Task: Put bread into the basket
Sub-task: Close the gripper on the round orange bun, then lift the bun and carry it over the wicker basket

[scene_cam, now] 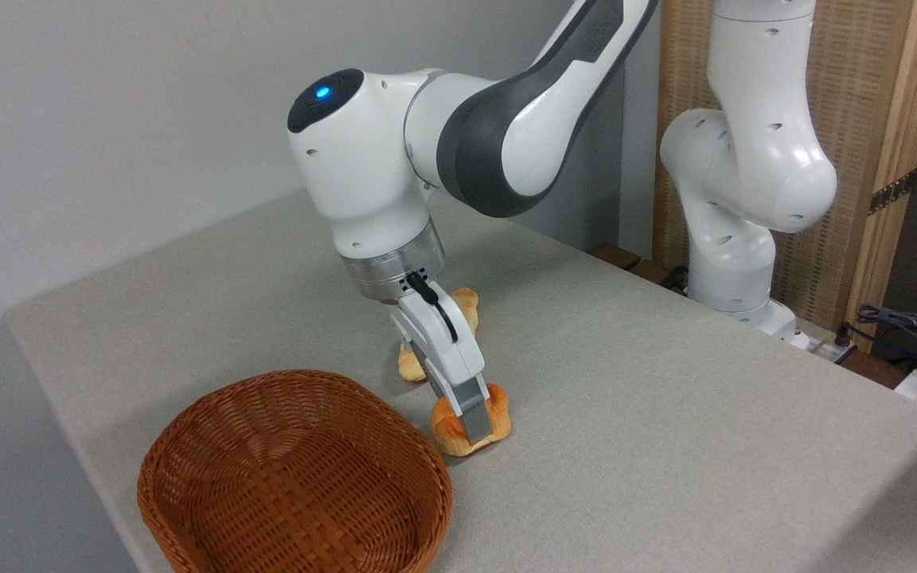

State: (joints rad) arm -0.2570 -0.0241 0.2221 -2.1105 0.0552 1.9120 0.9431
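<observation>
Closing the pincer fingers around the bread (pixel 468 422), low at the worktop (pixel 665 414) just right of the basket (pixel 291 477) rim, tilted toward the weave, seemingly so the bun can clear the near wall once lifted.

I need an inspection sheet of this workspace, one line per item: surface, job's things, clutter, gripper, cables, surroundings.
Surface: grey table, no spills seen.
Job's things: orange bun between the fingers, low at the table, just right of the wicker basket; basket holds nothing.
Clutter: pale braided loaf behind the gripper, partly hidden.
Gripper: gripper closing on the bun, tilted.
Cables: black cable on the wrist; loose cables at far right, off the table.
Surroundings: grey wall, woven screen with wooden frame behind the arm's base.
</observation>
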